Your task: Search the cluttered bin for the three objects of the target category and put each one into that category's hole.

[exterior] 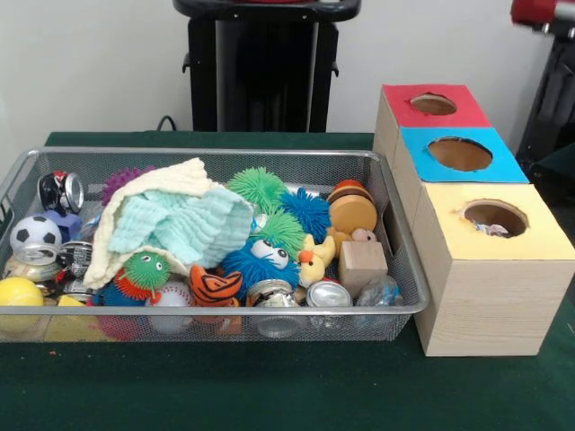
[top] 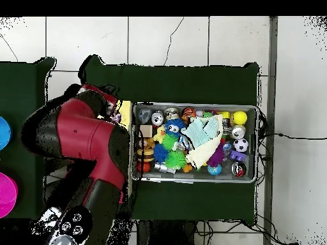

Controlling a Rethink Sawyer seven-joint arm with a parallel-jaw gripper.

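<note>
You are looking at a small bit of pale, speckled cloth (exterior: 492,229) peeking out inside the yellow-topped hole (exterior: 496,216); it is too small to tell for sure that it is a polka-dot cloth. In the overhead view the big red arm (top: 83,137) is hanging over the row of boxes, and its gripper (top: 112,108) is mostly hiding under it, so you cannot tell how the gripper is set. A strip of the yellow box top is showing just beside the gripper. The wire bin (exterior: 216,154) is sitting on the other side of that strip from the gripper, close by. Inside the bin, the cream waffle cloth (exterior: 135,211) is lying on top of the pile and is wrapping around the mint-green waffle cloth (exterior: 184,224). Around them toys are crowding together: a blue fuzzy ball with eyes (exterior: 260,260), a rubber duck (exterior: 314,262), a wooden block (exterior: 362,265), a toy burger (exterior: 350,208), a soccer ball (exterior: 36,233) and a yellow ball (exterior: 18,292). Behind the yellow box, the blue-topped hole (exterior: 460,153) and the red-topped hole (exterior: 433,104) are standing in a line. Everything is resting on a dark green table (exterior: 269,386).
</note>
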